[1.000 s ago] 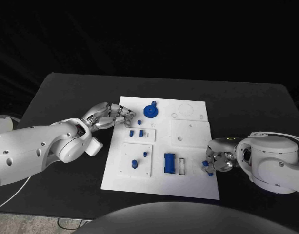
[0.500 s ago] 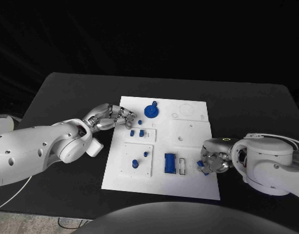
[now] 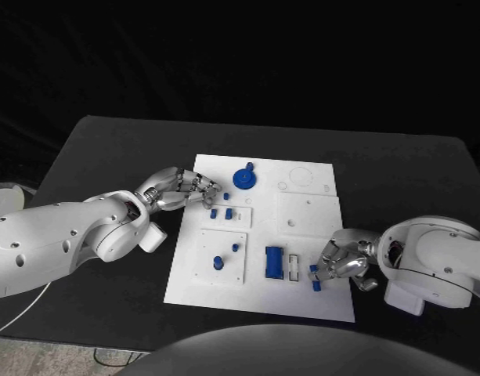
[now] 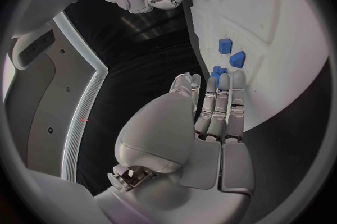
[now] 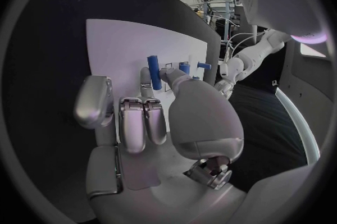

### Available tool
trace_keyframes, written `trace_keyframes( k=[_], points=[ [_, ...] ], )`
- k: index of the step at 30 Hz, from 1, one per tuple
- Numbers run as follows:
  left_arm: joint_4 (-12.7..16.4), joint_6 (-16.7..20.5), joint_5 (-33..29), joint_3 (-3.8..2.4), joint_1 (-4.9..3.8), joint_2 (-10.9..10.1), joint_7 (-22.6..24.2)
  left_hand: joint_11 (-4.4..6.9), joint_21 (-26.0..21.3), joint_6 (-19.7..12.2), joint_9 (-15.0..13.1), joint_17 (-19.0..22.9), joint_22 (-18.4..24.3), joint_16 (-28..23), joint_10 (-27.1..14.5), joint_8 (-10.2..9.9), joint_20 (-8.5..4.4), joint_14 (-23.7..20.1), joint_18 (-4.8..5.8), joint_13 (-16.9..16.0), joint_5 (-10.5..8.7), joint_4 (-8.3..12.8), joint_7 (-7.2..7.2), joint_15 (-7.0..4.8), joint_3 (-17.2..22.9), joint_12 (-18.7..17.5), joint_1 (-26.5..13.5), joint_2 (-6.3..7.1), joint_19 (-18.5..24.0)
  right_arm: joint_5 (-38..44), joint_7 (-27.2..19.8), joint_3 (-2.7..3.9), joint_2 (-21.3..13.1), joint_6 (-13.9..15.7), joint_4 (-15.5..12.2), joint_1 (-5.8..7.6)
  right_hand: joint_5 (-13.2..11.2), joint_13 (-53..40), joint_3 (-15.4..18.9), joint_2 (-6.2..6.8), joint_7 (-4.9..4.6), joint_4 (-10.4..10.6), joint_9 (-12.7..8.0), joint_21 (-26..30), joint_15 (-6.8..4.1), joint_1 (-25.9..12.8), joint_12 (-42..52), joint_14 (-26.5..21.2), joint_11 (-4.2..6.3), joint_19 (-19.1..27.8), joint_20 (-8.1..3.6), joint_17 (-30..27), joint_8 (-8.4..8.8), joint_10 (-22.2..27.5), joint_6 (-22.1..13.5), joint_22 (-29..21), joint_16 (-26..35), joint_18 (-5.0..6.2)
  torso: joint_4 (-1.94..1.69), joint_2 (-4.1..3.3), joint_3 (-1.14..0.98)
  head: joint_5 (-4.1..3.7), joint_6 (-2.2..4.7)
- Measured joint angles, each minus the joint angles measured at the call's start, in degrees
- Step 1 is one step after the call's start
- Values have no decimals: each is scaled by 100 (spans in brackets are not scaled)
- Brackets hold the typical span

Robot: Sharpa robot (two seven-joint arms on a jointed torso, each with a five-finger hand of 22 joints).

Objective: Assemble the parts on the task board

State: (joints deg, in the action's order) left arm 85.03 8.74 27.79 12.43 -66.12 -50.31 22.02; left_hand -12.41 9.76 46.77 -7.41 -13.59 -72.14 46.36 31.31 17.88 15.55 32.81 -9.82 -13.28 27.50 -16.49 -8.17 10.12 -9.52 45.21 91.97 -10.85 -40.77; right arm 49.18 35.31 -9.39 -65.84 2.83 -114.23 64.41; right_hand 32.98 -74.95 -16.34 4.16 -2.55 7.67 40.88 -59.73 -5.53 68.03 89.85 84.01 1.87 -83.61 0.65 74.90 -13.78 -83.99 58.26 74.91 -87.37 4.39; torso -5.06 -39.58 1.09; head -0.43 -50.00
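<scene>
The white task board (image 3: pixel 308 227) lies in the middle of the black worktop (image 3: pixel 104 149), carrying small blue parts: a round one (image 3: pixel 243 178) near its far edge, a tall block (image 3: pixel 272 262) nearer the robot. At the board's near right edge the right hand (image 3: pixel 344 265) has its fingers closed around what seems to be a small blue part (image 3: pixel 315 277). The left hand (image 3: pixel 180 188) rests at the board's far left edge, its fingers (image 4: pixel 223 101) lying together, close to two blue pegs (image 3: pixel 219 213).
</scene>
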Motion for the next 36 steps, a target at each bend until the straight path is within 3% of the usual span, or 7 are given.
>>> trace_keyframes(
  k=[8, 11, 17, 27, 30, 32, 36],
  points=[
    [63, 72, 59, 0, 0, -79, 116, 0, 0, 0, -4, 16, -7, 0, 0, 0, 0, 0, 0, 13, 0, 0, 0, 0, 0, 0, -2, 2, 0, -971, -16, 2, 38, 373, 11, 23, 142, 0, -77, 8, 0, -2, 15, 0, 0, -94, 0, 0, 0, 0, 0, 0, -44, 0, 1, 0, 0, 0, 0, -1, 2, 21, 0],
    [138, 206, 56, 0, 1, -148, 268, 0, -33, 0, -4, 35, -7, 0, 0, 0, 0, 0, 0, 13, 0, -28, 0, 0, -29, 0, -99, 62, 0, -1141, -19, 2, 53, 481, 12, 23, 142, 0, -78, 8, 0, 0, 14, 0, 0, -94, 0, 0, 0, 0, 0, 0, -61, 0, 0, -1, 0, 0, 3, -2, 4, 19, 0],
    [235, 630, -2, 0, 1, -267, 704, 0, -112, 0, -4, 68, 7, -17, 0, 0, 0, -48, 0, 13, 0, -32, 0, 40, -81, 0, -257, 75, 0, -1288, -23, 1, 95, 666, 34, 2, 162, 0, -96, -16, 16, 16, 20, 0, 0, -119, 0, 0, 0, 0, -1, 0, -62, 0, 17, -1, 0, 0, 5, -3, 5, 8, 0],
    [294, 1131, -155, -2, 1, -341, 1276, 21, -189, 0, -4, 86, 32, -25, -21, -7, -40, -126, 0, 13, 0, -40, 0, 0, -153, 0, -378, 105, 41, -1065, -27, -1, 249, 903, 96, -99, 193, 0, -103, -6, 17, 9, 30, 39, 0, -185, 0, 0, 0, 1, -1, 0, -88, 0, 18, 1, 25, 0, 6, 0, 2, 27, 0],
    [300, 1208, -183, -2, 1, -342, 1381, 21, -189, 0, -4, 91, 35, -25, -21, -28, -41, -125, 1, 12, 0, -40, 0, 1, -153, 0, -378, 105, 42, -906, -27, -1, 299, 935, 107, -126, 23, 0, -243, 9, 0, -100, 31, 66, 0, -277, 0, 0, 0, 1, -1, 0, -110, 0, 1, 3, 44, 5, 7, 0, 2, 27, 0],
    [301, 1228, -191, -2, 1, -342, 1413, 21, -189, 0, -4, 91, 35, -25, -21, -28, -41, -125, 0, 12, 0, -40, 0, 1, -153, 0, -378, 105, 41, -822, -27, -1, 325, 946, 113, -138, -63, 0, -246, 6, -8, -103, 31, 93, 0, -291, 0, 0, 0, 1, -1, 0, -129, 0, -34, 3, 44, 89, 7, 0, 2, 27, 0],
    [291, 1256, -218, -2, 1, -336, 1475, 42, -189, 0, -4, 91, 37, -25, -42, -28, -41, -125, 1, 12, 0, -40, 0, 1, -153, 0, -378, 105, 42, -622, -25, -1, 389, 956, 129, -154, -174, 0, -317, 0, 2, -174, 58, 97, 0, -359, 0, 0, -1, 1, -1, 0, -137, 0, -63, 3, 44, 90, 9, 0, 1, 34, 0]
  ],
)
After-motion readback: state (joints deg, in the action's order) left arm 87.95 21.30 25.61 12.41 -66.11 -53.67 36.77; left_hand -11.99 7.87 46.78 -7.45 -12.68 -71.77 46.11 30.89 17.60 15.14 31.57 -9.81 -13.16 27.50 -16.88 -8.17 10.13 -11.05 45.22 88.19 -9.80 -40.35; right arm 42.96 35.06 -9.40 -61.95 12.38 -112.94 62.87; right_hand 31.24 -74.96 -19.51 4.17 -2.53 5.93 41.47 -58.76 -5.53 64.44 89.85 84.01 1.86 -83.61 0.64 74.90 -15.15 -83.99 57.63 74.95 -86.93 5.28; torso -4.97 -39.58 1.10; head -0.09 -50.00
